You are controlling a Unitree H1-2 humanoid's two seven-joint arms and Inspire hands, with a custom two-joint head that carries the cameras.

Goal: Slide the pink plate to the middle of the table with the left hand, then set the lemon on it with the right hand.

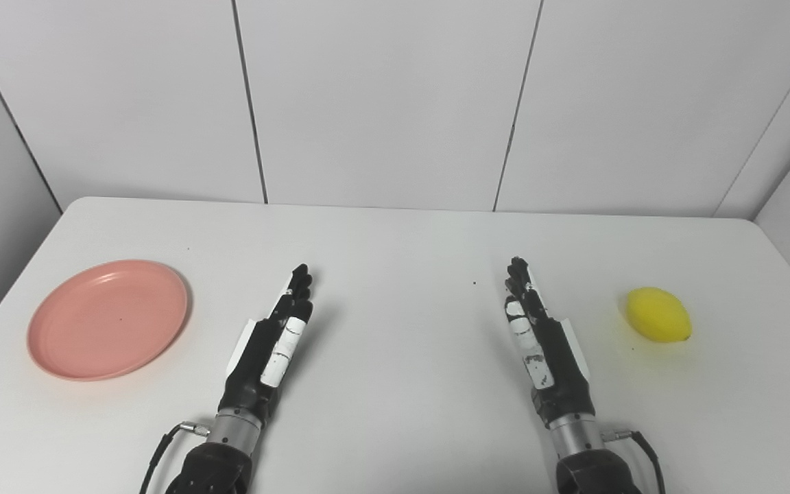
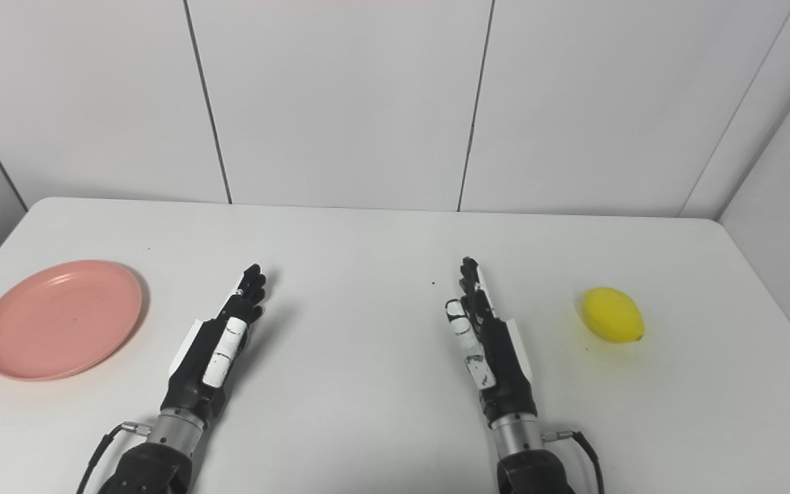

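On the table's (image 1: pixel 395 247) left side sits the plate (image 1: pixel 108 319), empty, nowhere near the middle yet, so step one hasn't started as far as I can judge. Lemon (image 1: pixel 658 315) lies on its side far right, bare table all round it, untouched. Left hand (image 1: pixel 273 343) is near the table's front, right of the plate and apart from it, edge-on to the camera, fingers stretched straight forward and close together, holding nothing. Right hand (image 1: pixel 536 336) mirrors it: left of the lemon with a clear gap, fingers extended and flat, thumb side up, nothing in it. Can't tell if either hand touches the table or floats just above; the shadows sit tight beside them. Between the hands the middle of the table has only a small dark speck. Progress: zero of two steps done. Left to do: left hand must go left to the plate's rim and push or drag it right to the centre; then right hand goes right, closes round the lemon, lifts it and sets it on the plate. Lemon looks rounded, likely to roll if nudged; plate is shallow and should slide easily on the smooth top.
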